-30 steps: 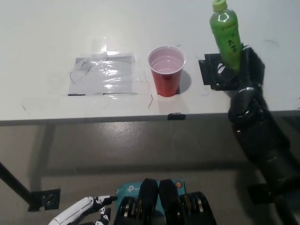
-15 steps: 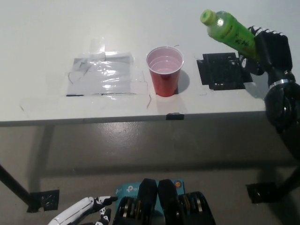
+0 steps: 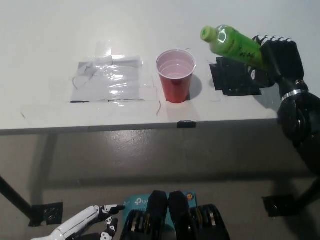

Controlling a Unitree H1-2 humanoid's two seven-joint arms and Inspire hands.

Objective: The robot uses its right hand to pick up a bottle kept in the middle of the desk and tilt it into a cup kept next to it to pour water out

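Note:
My black right hand [image 3: 278,57] is shut on a green bottle [image 3: 232,44] with a green cap. The bottle is lifted off the desk and tilted to the left, cap end pointing toward the red cup [image 3: 175,75]. The cap hangs a little right of and above the cup's rim. The cup stands upright near the desk's front edge, and its inside looks pale. My white left hand [image 3: 82,227] rests low at the picture's bottom left, below the desk, fingers apart and holding nothing.
A black square pad [image 3: 234,79] lies on the white desk [image 3: 150,20] under the bottle. Clear tape patches [image 3: 110,77] cover the desk left of the cup. The desk's front edge [image 3: 125,125] runs across the middle; grey floor lies below it.
The right hand has lifted the bottle off the black pad and tipped it from upright to leaning left, carrying the cap closer to the cup. The left hand has shifted slightly.

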